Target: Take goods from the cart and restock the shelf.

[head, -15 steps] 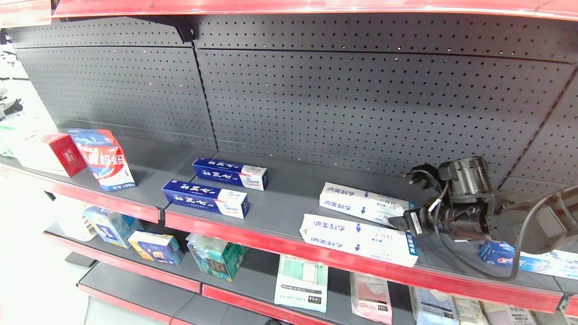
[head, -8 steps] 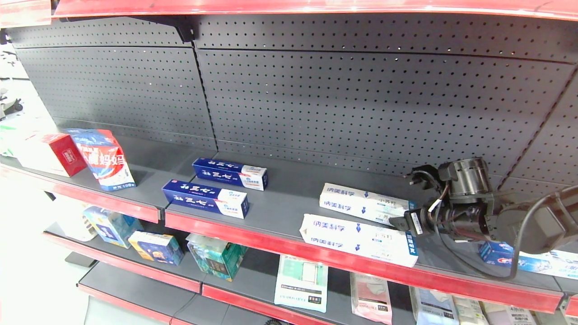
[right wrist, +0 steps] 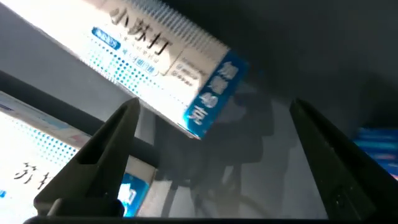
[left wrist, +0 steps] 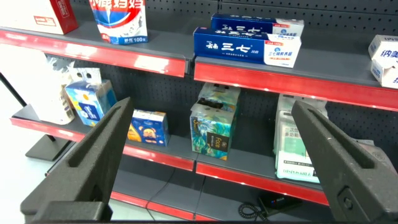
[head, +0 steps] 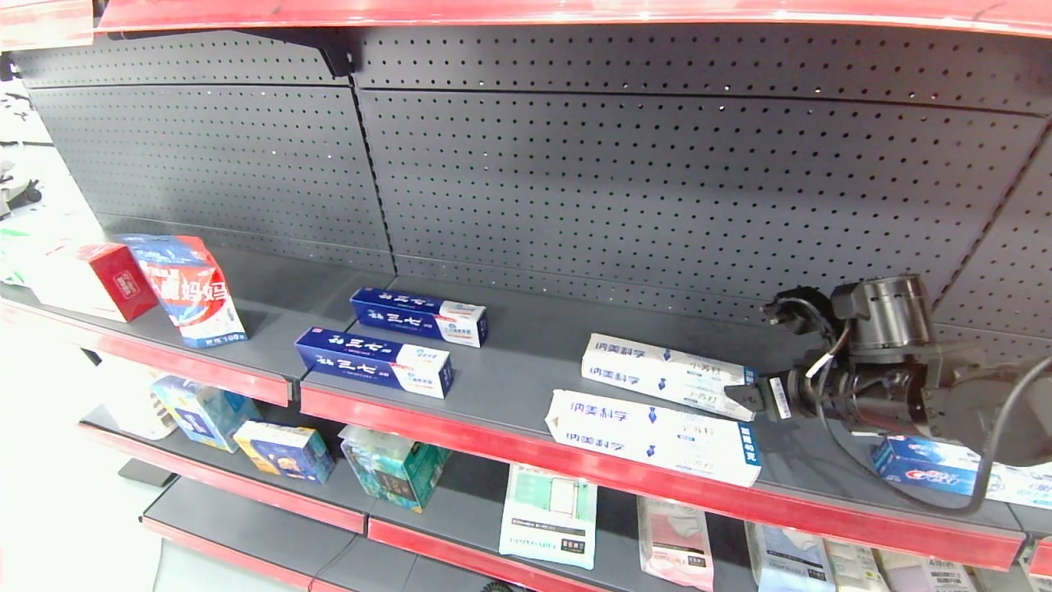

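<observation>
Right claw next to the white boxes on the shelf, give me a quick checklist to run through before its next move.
1. Right claw open and empty: ok.
2. Rear white box lying flat on the shelf: ok.
3. Right claw clear of that box's end: cannot tell, its tip sits right at it.
4. Front white box flat, along the shelf's front edge: ok.
5. Left claw open and empty: ok.
</observation>
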